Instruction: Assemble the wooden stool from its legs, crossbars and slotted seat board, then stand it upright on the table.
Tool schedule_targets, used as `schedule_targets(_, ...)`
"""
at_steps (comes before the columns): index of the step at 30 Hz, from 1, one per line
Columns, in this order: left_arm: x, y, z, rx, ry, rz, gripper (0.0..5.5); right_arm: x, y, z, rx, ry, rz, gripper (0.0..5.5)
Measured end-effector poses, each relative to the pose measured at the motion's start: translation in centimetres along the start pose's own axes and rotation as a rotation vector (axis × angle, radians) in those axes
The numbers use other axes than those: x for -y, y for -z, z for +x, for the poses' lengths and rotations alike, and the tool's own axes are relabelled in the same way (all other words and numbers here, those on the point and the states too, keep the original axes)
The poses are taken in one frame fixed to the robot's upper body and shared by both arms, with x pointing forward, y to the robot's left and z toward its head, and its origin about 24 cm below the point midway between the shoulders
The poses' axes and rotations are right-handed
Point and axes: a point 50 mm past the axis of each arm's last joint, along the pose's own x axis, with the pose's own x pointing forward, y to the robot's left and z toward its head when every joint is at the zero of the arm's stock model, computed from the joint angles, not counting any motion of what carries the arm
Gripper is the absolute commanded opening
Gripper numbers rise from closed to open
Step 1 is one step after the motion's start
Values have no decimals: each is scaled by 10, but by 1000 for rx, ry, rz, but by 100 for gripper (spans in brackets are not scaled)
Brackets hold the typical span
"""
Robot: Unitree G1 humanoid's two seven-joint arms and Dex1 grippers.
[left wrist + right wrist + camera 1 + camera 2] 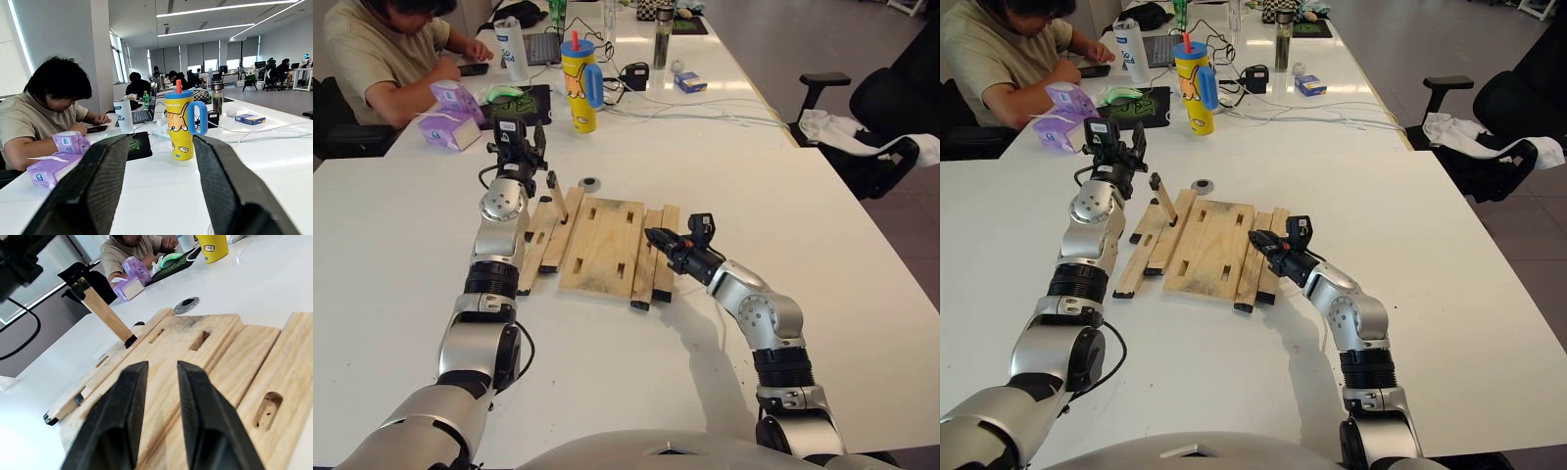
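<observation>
Left gripper (161, 196): partly open, holding nothing, raised near far edge of white table (382, 225). Right gripper (161, 367): narrowly parted, holding nothing, low over wooden pieces just right of pale slotted wooden seat board (604, 245), which lies flat mid-table.

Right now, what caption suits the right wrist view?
Right gripper, slightly open, near the slotted seat board; one stick stands tilted.

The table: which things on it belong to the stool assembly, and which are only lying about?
Job: seat board; wooden pieces on its left; wooden pieces on its right; tilted stick.
Lying about: yellow cup; tissue packs; blue box; dark bottle; round disc.
</observation>
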Motion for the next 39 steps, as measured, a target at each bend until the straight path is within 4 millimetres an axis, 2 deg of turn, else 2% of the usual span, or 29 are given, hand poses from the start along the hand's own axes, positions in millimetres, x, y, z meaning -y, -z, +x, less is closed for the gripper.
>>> schedule_targets(6,15,-48,11,196,86,-114,237,-2,2,2,-10,-6,-11,110)
schedule_targets(8,24,-56,15,219,133,-141,237,-3,3,3,-17,-12,-20,110)
schedule_targets(9,30,-50,18,178,159,-138,237,-4,3,3,-17,-15,-21,110)
schedule_targets(10,34,-35,19,97,171,-134,237,-4,3,3,-16,-16,-20,110)
schedule_targets(12,36,6,14,-116,173,-135,237,-4,4,3,-16,-17,-19,110)
schedule_targets(13,37,33,5,-242,163,-146,237,-5,4,4,-17,-20,-16,110)
schedule_targets(14,35,52,-2,-338,149,-152,237,-6,5,5,-18,-25,-15,110)
schedule_targets(15,31,86,-22,-484,123,-166,237,-8,6,6,-20,-34,-10,110)
schedule_targets(16,31,102,-37,-528,112,-183,237,-9,6,6,-23,-35,-11,110)
schedule_targets(17,31,101,-36,-514,113,-188,237,-9,6,6,-23,-36,-12,110)
schedule_targets(19,30,92,-32,-444,108,-204,237,-10,7,7,-25,-40,-11,110)
schedule_targets(20,31,81,-26,-373,111,-202,237,-10,7,7,-25,-40,-11,110)
schedule_targets(24,38,5,-4,33,134,-203,237,-9,7,7,-26,-39,-9,110)
schedule_targets(27,35,-37,-9,230,115,-179,237,-9,7,6,-27,-38,-9,110)
schedule_targets(29,31,-44,-25,279,75,-193,237,-9,7,6,-27,-38,-8,110)
schedule_targets(30,28,-41,-33,273,52,-199,237,-9,7,6,-27,-38,-8,110)
schedule_targets(33,5,5,-78,68,-101,-280,237,-6,11,2,-31,-23,1,110)
schedule_targets(36,-2,55,-112,-296,-73,-88,237,-1,13,-2,-44,-5,0,110)
schedule_targets(39,4,71,-139,-510,34,95,237,-1,16,-4,-55,-2,4,110)
